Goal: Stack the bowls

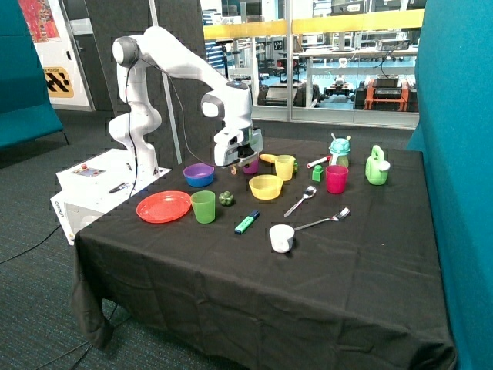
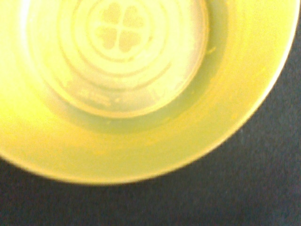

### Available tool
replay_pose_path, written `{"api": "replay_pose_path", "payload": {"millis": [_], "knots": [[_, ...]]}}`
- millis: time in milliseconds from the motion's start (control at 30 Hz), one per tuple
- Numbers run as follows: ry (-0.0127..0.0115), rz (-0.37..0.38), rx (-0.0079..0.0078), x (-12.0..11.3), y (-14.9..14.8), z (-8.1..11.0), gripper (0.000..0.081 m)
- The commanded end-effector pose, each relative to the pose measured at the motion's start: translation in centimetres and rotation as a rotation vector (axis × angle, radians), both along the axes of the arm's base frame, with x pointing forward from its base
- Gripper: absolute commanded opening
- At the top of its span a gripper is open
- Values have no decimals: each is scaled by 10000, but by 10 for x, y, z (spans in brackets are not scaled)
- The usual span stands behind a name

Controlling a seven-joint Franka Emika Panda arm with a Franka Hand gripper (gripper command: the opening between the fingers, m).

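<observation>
Item: pincer (image 1: 245, 160), finger state untellable, hovering between purple bowl (image 1: 199, 174) and yellow bowl (image 1: 266, 186); descending squarely over one rim is advisable.

The yellow bowl (image 1: 266, 186) is hemmed by a yellow cup (image 1: 285, 166) behind; bare cloth (image 1: 347, 270) is left in front.

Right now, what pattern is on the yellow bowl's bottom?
A four-leaf clover inside raised rings, on the yellow bowl; clearest in the wrist view.
</observation>
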State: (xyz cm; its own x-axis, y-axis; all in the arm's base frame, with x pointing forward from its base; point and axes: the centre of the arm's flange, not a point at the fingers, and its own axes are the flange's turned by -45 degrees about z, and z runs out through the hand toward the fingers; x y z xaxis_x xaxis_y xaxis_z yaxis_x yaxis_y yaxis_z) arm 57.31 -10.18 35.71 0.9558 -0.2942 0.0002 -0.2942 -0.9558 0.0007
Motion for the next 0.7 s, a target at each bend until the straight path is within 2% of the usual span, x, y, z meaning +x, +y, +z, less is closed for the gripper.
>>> {"api": "replay_pose_path", "payload": {"millis": [0,433,667], "knots": [[-1,-186,8,10,-10,-4,490],[-1,-393,8,17,-19,-19,486],[-1,-379,8,26,-22,-21,488]]}}
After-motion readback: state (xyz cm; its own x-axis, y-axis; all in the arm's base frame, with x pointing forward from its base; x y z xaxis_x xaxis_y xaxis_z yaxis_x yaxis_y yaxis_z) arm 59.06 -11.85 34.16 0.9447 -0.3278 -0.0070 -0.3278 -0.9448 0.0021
